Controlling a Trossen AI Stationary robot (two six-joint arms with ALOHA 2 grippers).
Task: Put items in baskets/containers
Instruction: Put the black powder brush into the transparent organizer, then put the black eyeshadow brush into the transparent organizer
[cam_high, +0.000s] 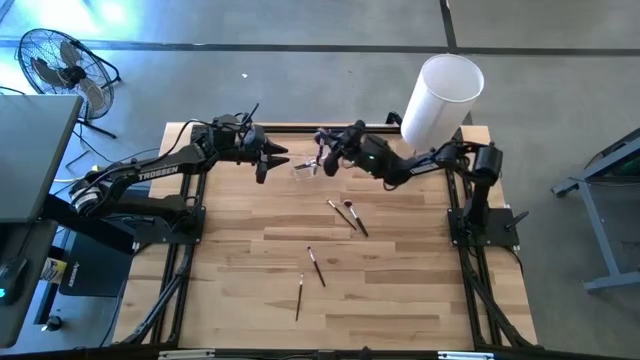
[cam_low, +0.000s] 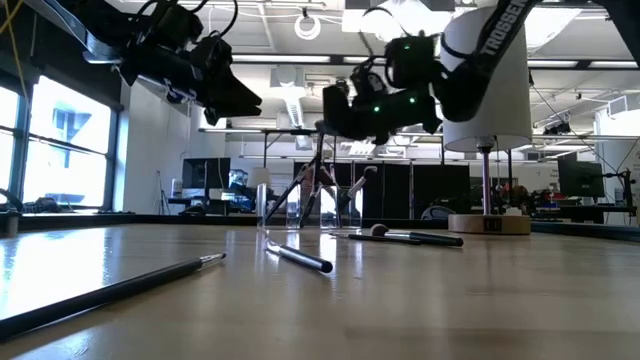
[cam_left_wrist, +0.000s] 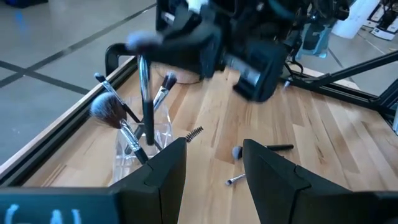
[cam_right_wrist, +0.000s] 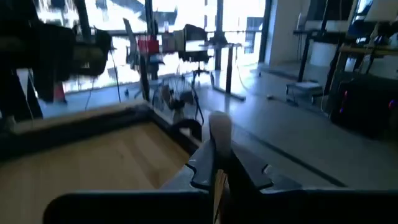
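A small clear holder (cam_left_wrist: 140, 149) stands near the table's far edge (cam_high: 305, 168) with several makeup brushes (cam_left_wrist: 112, 115) leaning in it. My right gripper (cam_left_wrist: 144, 53) hangs right above it, shut on a dark brush (cam_left_wrist: 147, 102). My left gripper (cam_left_wrist: 214, 168) is open and hovers just to the left of the holder (cam_high: 270, 160), touching nothing. Several more brushes lie flat on the table: a pair (cam_high: 348, 215) at mid-table and two (cam_high: 316, 266) (cam_high: 299, 297) nearer the front edge. My right gripper pinches the dark brush by its upper end (cam_left_wrist: 143, 65) between the two fingers, coming from the side and pointing nearly level. The brush hangs upright below the fingers, and its lower end (cam_left_wrist: 149, 138) reaches into the clear holder.
A tall white cylinder (cam_high: 440, 95) on a round wooden base (cam_low: 490, 222) stands at the table's far right corner, behind the right arm. The loose brushes (cam_low: 300, 257) (cam_low: 400, 236) lie across mid-table, and a long one (cam_low: 110, 290) lies close to the front edge. A fan (cam_high: 60, 65) stands off the table.
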